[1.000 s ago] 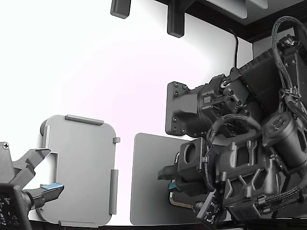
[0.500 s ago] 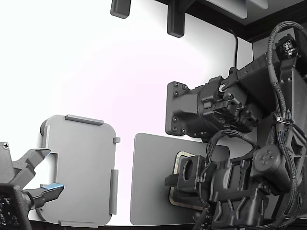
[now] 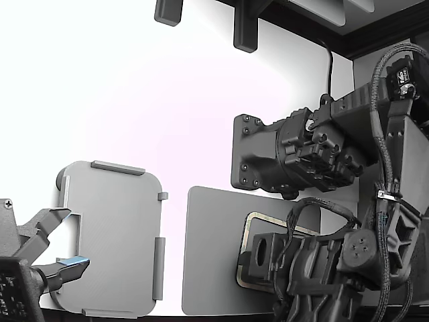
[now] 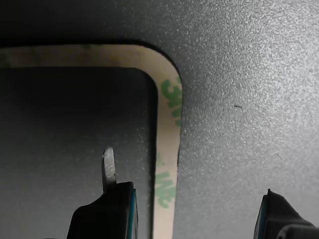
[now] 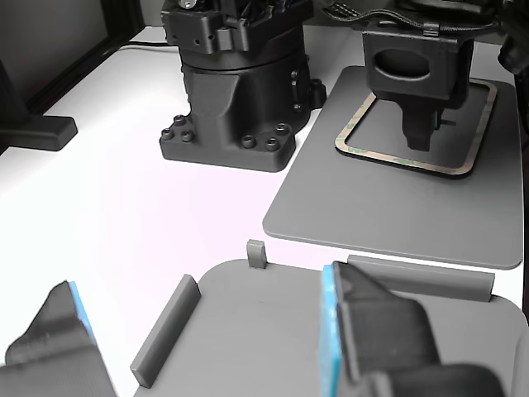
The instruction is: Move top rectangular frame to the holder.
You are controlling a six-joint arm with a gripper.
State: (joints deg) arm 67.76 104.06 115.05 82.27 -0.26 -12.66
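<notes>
One thin tan frame (image 4: 168, 124) lies flat on a dark grey mat (image 4: 249, 99), and the pincer (image 4: 192, 211) hangs close above it with its jaws apart and nothing held. In the wrist view one short side of the frame runs between the two jaws, one finger (image 4: 109, 167) over the frame's dark middle, the other outside over bare mat. The frame's long axis runs across that strip. In the exterior view the frame (image 3: 268, 220) sits at the right, and the light grey holder (image 3: 114, 235) lies on the white worktop (image 3: 134, 100) well apart, at the left.
</notes>
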